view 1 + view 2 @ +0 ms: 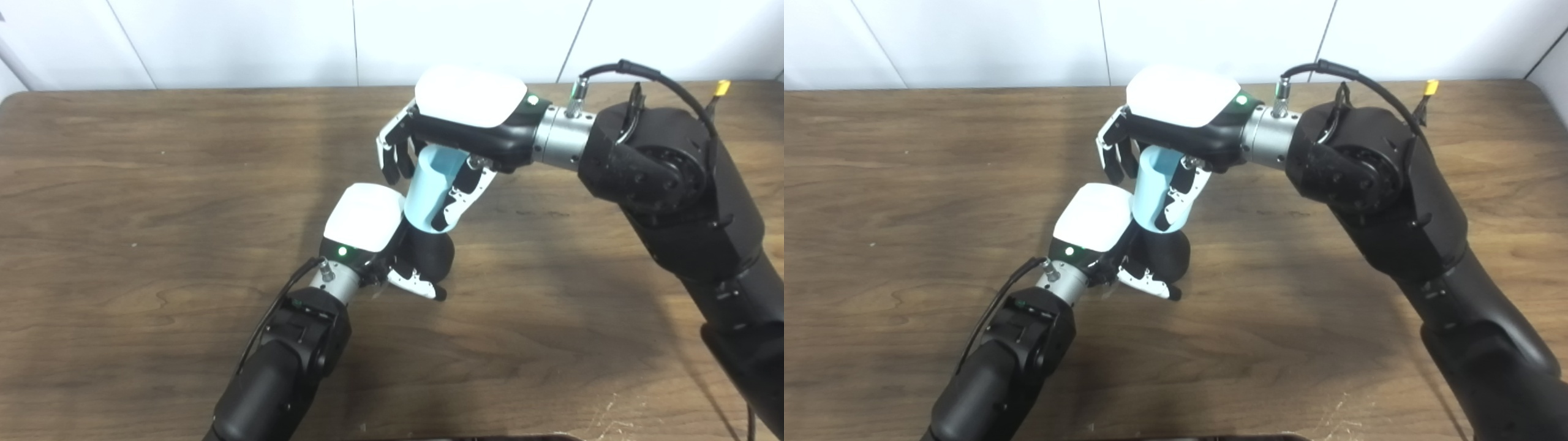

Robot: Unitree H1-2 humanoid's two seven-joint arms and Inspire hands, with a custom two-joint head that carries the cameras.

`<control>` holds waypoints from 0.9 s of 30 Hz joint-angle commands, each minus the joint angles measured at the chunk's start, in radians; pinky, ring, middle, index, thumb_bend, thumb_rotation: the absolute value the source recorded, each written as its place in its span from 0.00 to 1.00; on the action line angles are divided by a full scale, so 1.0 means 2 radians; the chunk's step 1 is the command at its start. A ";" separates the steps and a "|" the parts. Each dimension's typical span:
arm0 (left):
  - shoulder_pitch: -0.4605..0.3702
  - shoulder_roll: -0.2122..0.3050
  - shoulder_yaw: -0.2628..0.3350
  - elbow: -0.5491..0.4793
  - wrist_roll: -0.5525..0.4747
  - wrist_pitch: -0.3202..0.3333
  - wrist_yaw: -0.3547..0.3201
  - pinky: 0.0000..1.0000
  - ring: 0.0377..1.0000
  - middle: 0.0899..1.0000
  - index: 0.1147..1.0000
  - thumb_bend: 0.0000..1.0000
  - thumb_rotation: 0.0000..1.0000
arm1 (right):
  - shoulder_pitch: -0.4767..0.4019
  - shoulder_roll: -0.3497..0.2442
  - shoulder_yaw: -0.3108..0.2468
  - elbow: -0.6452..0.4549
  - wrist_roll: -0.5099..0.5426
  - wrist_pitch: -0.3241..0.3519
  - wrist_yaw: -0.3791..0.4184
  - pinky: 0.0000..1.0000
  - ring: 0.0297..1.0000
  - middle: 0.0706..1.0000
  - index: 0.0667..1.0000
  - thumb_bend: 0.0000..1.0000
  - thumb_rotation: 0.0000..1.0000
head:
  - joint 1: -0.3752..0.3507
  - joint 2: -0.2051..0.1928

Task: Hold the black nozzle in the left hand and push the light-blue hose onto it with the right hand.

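The black nozzle (430, 252) stands on the wooden table (122, 214) near its middle, with my left hand (367, 223) shut around it from the left. The light-blue hose (433, 187), a short tube with an open top, rests tilted on the nozzle's top. My right hand (465, 116) reaches in from the right, its white back facing up; it is shut on the hose, fingers (392, 153) on the far side and thumb (459, 199) on the near side. The joint between hose and nozzle is partly hidden by both hands.
My right forearm (674, 184) with its black cable crosses the table's right side. The left forearm (282, 361) comes up from the bottom edge. A white wall (245, 37) runs behind the table's far edge. Small pale scuffs mark the wood at the front right (606, 410).
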 commanded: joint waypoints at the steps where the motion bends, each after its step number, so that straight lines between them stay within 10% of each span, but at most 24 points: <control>1: -0.003 -0.001 0.000 -0.005 0.003 -0.008 -0.001 0.66 0.57 0.48 0.38 0.52 0.00 | -0.016 -0.008 -0.009 0.003 -0.005 -0.004 -0.006 0.25 0.33 0.41 0.49 0.51 0.00 | 0.000 0.000; 27: -0.007 -0.002 0.001 -0.010 0.006 -0.010 -0.013 0.64 0.57 0.48 0.38 0.52 0.00 | -0.026 -0.018 0.033 -0.014 -0.020 0.026 0.055 0.28 0.33 0.42 0.50 0.51 0.00 | -0.007 0.009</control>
